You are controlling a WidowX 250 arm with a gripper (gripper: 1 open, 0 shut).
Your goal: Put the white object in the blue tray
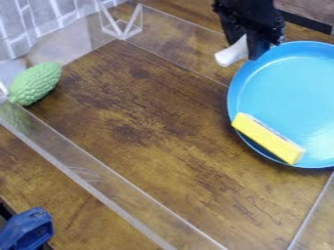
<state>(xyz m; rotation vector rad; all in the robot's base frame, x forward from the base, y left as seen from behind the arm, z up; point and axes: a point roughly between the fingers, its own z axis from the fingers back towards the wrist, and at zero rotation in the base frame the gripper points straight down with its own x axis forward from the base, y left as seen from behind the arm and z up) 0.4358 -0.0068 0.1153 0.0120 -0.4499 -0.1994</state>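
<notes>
The white object (232,54) hangs from my black gripper (245,41) at the top of the view, just off the upper left rim of the blue tray (280,88). The gripper's fingers are closed on its upper part, and its rounded lower end sticks out to the lower left, above the wooden table. The tray is a large round blue plate on the right side, with a yellow rectangular block (269,138) lying in its lower part.
A bumpy green object (35,83) lies at the left edge of the wooden table (144,127). Clear plastic walls (78,161) border the table. A blue item (23,232) shows at the bottom left corner.
</notes>
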